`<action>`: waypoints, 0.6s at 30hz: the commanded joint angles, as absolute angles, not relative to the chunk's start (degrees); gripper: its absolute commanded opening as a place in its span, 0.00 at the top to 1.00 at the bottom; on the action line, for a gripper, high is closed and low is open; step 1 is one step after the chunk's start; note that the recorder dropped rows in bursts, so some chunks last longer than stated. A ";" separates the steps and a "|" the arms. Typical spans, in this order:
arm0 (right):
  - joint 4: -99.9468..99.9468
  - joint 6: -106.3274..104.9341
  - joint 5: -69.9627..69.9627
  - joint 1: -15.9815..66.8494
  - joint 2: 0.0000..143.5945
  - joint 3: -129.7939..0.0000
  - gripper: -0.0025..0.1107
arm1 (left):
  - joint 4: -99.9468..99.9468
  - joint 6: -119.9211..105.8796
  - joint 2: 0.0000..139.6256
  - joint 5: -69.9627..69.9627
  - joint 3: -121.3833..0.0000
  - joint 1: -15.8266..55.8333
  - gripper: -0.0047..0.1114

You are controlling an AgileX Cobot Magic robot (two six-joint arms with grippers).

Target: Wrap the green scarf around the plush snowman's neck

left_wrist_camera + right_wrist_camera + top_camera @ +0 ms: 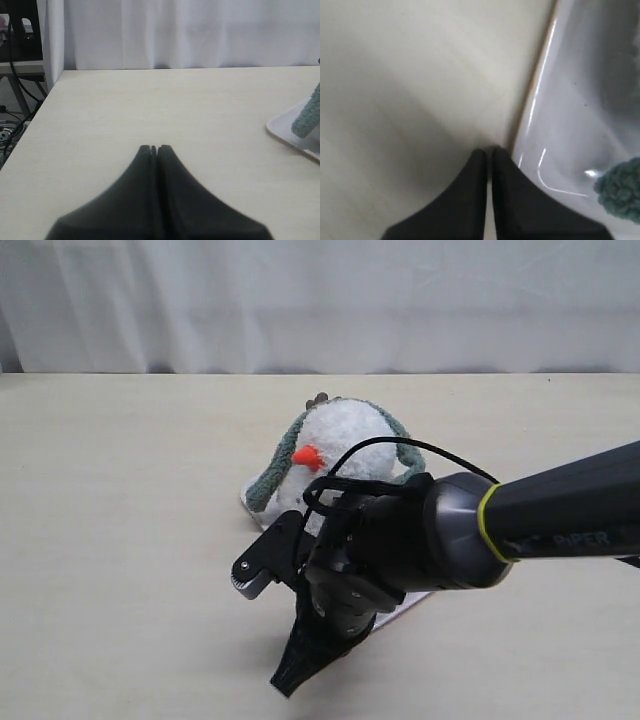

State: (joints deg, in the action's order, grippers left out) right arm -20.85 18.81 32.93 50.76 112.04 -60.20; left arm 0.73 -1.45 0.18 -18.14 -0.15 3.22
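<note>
Surface: pale wooden table point(120, 540), with both grippers over it.
Right gripper point(487, 150): jaws pressed together with nothing between them, tip pointed down at the table.
Left gripper point(154, 147): also closed and empty, over bare table well apart from the toy.
White tray point(560, 125): its rim lies just beside the right fingertips.
Green scarf point(268, 475): beyond the right gripper, draped over the toy, with one band hanging down either side of the head; one end rests in the tray near that gripper.
Plush snowman point(345, 435): sits on the tray past the right gripper, its orange nose point(308, 456) turned toward the left arm's side.
Neck: hidden behind the arm.
Done: scarf placed on the snowman, both grippers let go.
Left: probably crossing or snugging the ends at the neck; the views cannot confirm a full wrap.
Count: one snowman, one scarf, one tray, two grippers.
Backdrop: white curtain point(320, 300) farthest away.
</note>
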 commanded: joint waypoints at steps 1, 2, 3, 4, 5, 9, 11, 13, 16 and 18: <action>-28.97 24.25 39.15 50.48 112.16 -60.33 0.94 | 0.63 -1.20 0.00 -17.68 0.00 3.02 0.96; -30.82 25.48 40.86 50.48 112.16 -60.33 0.94 | 0.63 -1.20 0.00 -17.68 0.00 3.02 0.96; -32.92 26.99 42.62 50.48 112.16 -60.33 0.94 | 0.63 -1.20 0.00 -17.68 0.00 3.02 0.96; -34.98 28.07 44.06 50.48 112.16 -60.33 0.94 | 0.63 -1.20 0.00 -17.68 0.00 3.02 0.96; -36.87 29.41 45.90 50.48 112.16 -60.33 0.94 | 0.63 -1.20 0.00 -17.68 0.00 3.02 0.96; -41.87 31.32 50.87 50.48 112.16 -60.33 0.94 | 0.63 -1.20 0.00 -17.68 0.00 3.02 0.96; -42.70 31.32 51.97 50.48 112.16 -60.33 0.94 | 0.63 -1.20 0.00 -17.68 0.00 3.02 0.96; -42.45 31.32 52.11 50.48 112.16 -60.33 0.94 | 0.63 -1.20 0.00 -17.68 0.00 3.02 0.96; -40.81 31.21 51.55 50.84 111.92 -60.33 0.94 | 0.63 -1.20 0.00 -17.68 0.00 3.02 0.96; -39.00 30.29 50.22 50.84 111.14 -60.33 0.94 | 0.63 -1.20 0.00 -17.68 0.00 3.02 0.96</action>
State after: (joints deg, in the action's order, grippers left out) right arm -41.06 30.83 51.32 50.76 112.25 -60.22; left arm 0.73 -1.31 0.18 -18.14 -0.15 3.22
